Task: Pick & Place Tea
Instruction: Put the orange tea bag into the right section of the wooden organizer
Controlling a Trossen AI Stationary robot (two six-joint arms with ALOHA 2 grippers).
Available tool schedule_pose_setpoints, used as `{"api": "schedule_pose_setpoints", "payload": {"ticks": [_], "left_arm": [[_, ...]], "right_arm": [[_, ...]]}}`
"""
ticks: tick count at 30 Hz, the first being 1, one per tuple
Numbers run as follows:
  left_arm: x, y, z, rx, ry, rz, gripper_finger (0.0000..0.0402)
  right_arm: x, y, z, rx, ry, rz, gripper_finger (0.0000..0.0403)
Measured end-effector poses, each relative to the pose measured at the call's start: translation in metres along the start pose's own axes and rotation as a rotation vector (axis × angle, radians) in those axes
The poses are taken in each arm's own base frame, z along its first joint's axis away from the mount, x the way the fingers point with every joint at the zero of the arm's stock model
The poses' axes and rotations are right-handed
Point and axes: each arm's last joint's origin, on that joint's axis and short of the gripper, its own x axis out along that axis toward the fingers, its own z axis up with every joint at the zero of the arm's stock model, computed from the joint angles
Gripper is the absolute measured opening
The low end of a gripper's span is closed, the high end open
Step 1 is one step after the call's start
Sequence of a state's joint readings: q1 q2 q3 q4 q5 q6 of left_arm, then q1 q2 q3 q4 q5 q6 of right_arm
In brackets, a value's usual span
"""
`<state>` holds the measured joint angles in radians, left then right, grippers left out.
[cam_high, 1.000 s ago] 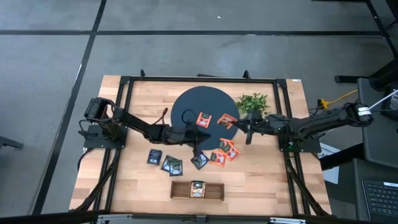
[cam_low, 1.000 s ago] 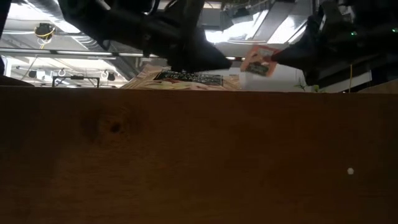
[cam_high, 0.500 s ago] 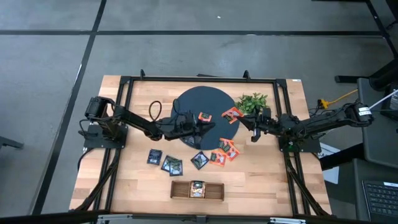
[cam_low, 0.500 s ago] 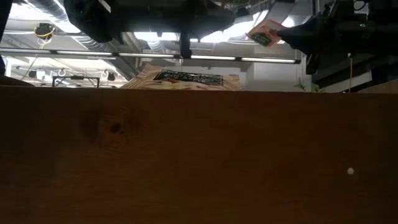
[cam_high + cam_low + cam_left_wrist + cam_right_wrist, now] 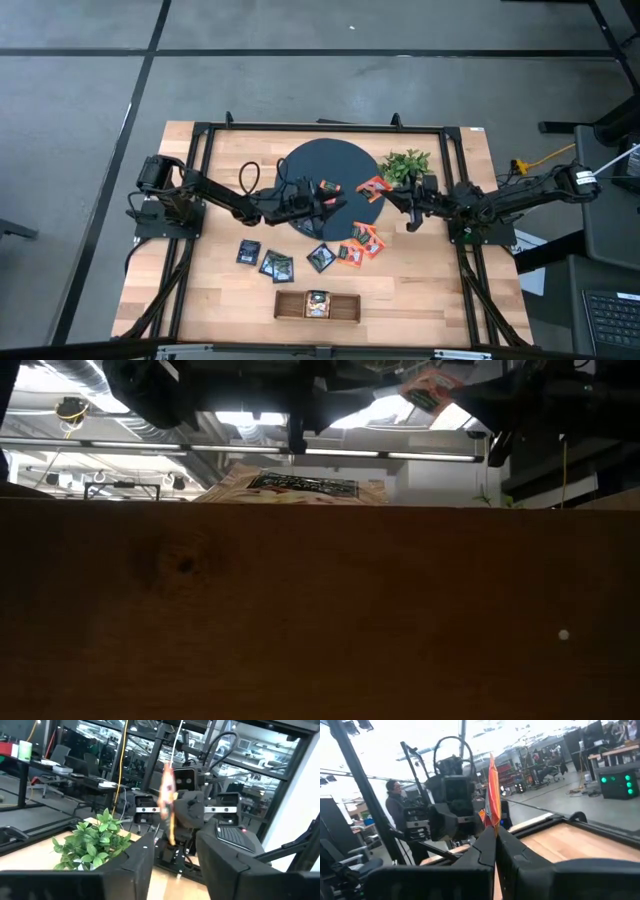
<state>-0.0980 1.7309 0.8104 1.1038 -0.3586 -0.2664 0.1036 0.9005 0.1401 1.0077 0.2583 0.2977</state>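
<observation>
— What's sitting nearest, by the wooden tray (image 5: 317, 305)?

— Loose tea sachets (image 5: 320, 257), just beyond it.

— Farther back?

— The left gripper (image 5: 318, 197) is gaping, released; the right gripper (image 5: 384, 189) is pinching an orange sachet (image 5: 373, 185), raised above the table.

A light butcher-block wooden table (image 5: 220, 290) in a black metal frame (image 5: 205, 135) stands on a grey concrete floor (image 5: 300, 60) crossed by dark lines. Beyond it, long ceiling strip lights (image 5: 390, 456) glow under exposed ducts (image 5: 90, 395). Desks with office chairs (image 5: 60, 755) fill a glass-walled room, and a person in dark clothes (image 5: 397, 805) stands among them.
</observation>
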Motion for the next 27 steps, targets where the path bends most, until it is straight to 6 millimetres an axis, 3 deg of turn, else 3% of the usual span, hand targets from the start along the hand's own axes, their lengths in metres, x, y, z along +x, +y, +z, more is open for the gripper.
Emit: {"api": "schedule_pose_setpoints", "payload": {"ticks": [8, 27], "left_arm": [[0.014, -0.001, 0.007, -0.001, -0.006, -0.031, 0.0177], [0.047, -0.002, 0.001, 0.069, -0.023, -0.037, 0.0173]], "right_arm": [[0.000, 0.002, 0.001, -0.011, -0.014, 0.014, 0.0007], [0.002, 0.003, 0.000, -0.032, -0.009, 0.012, 0.0007]]}}
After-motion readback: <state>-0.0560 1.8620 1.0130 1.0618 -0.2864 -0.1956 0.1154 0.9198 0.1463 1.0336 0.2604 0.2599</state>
